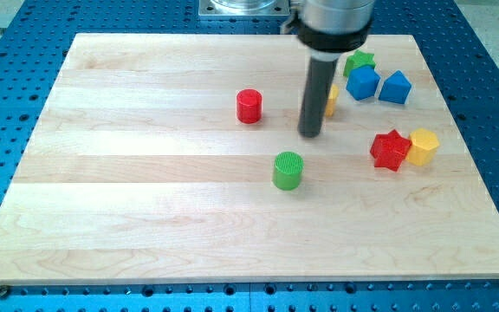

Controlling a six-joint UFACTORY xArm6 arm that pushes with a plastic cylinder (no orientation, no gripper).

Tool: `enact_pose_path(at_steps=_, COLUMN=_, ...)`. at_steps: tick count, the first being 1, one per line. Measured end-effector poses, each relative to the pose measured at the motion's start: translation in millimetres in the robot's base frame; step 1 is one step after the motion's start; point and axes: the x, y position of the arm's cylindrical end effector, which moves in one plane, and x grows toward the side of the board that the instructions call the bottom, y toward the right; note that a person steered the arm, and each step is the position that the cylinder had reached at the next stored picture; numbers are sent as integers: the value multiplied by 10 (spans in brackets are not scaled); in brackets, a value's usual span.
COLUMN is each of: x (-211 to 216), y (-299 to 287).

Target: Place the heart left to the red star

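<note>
The heart (332, 100) is yellow, and it is mostly hidden. Only a small yellow bit peeks out on the view's right of my rod, so I cannot really see its shape. It sits near the view's top, right of the middle of the board (145, 217).

I think it is a small, hard, light block. It will not bend or break. It should slide easily on the smooth wood, but it may spin if I push it off to one side. I cannot grab it, because I have no pincer, so there is nothing to open or close. I can only push. A good place to push is the middle of a flat side.

My tip (310, 134) is touching or just beside the heart, on its left and a bit lower.

The red star (390, 150) is lower and to the right, with a yellow block (423, 146) touching its right side. The spot left of the star looks free.

Farther off are a green star (360, 61), two blue blocks (363, 82) (395, 87), a red cylinder (249, 106) and a green cylinder (288, 170).
</note>
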Motion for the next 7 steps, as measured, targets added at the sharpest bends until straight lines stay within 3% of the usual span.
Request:
enact_pose_path(at_steps=1, x=-274, y=-216)
enact_pose_path(at_steps=2, x=-920, y=-227)
enact_pose_path(at_steps=3, x=-1145, y=347)
enact_pose_path(at_steps=5, x=-85, y=333)
enact_pose_path(at_steps=7, x=-70, y=112)
